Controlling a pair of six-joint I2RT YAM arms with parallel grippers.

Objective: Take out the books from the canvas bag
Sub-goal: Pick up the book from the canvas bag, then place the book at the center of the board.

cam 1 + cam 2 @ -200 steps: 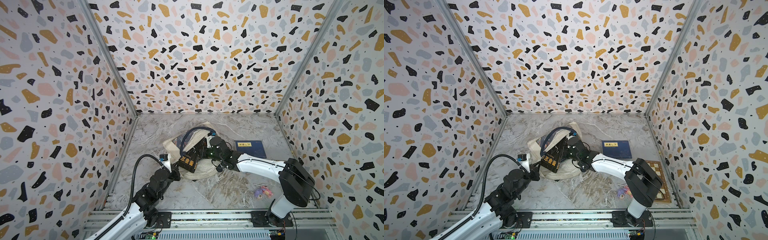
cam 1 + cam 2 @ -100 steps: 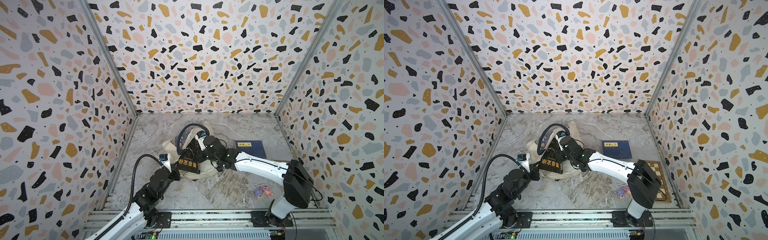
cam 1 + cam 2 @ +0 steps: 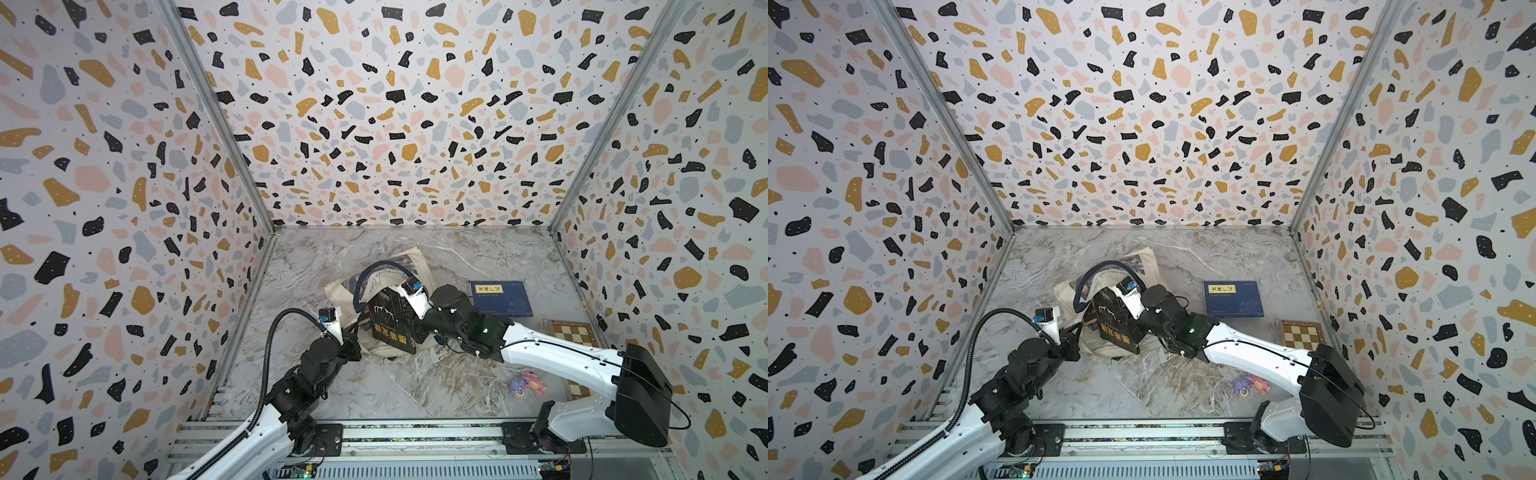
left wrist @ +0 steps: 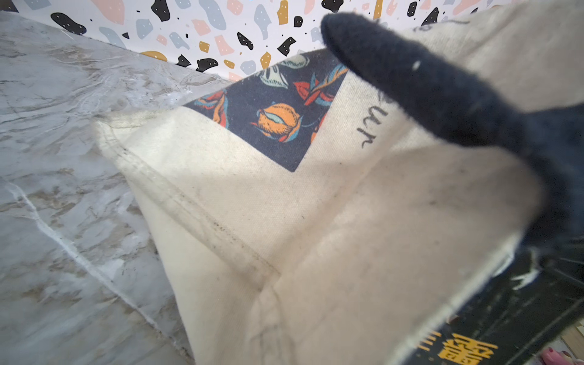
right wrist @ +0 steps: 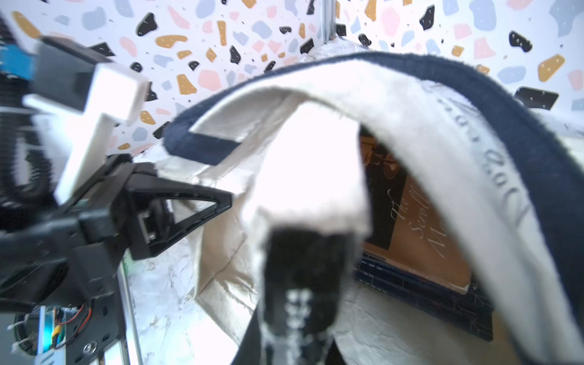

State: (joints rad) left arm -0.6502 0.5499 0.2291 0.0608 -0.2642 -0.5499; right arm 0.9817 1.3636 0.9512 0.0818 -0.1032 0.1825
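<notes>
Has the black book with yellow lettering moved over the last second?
Yes. The black book has come further out of the canvas bag, and its yellow-lettered end is now nearer the navy book lying outside the bag.

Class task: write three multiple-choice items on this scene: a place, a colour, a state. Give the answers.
1. Where is the navy rectangular book with the yellow label? A in a gripper; B flat on the marble table, apart from the cream canvas bag; C inside that bag.
2. What colour is the bag's strap handle? A navy; B red; C green.
3. How is the black book with yellow characters? A lying flat; B hidden; C raised, held by the right gripper.
Answers: B, it lies alone on the marble; A, the loop is dark blue; C, it stands gripped at the bag.
</notes>
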